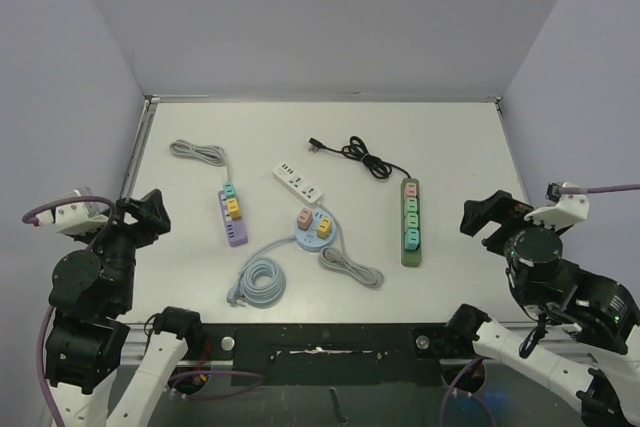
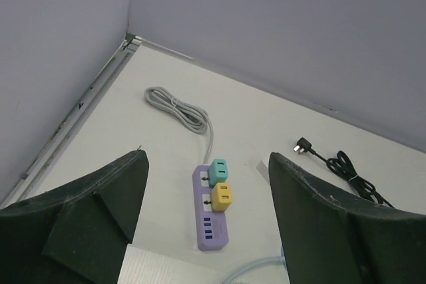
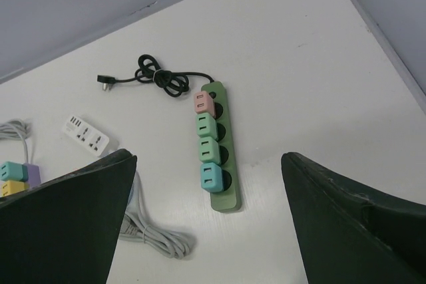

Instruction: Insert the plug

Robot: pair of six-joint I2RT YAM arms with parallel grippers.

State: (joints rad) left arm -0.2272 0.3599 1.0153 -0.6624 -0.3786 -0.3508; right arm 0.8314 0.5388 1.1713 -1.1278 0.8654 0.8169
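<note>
Upper centre of the top view, on the matte white worktop, the small black plug ends a loosely knotted black cable, left of the long green power strip. Left gripper and right gripper gape wide, holding nothing

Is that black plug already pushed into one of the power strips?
No, the black plug lies bare on the table, apart from the nearest white strip.
</note>
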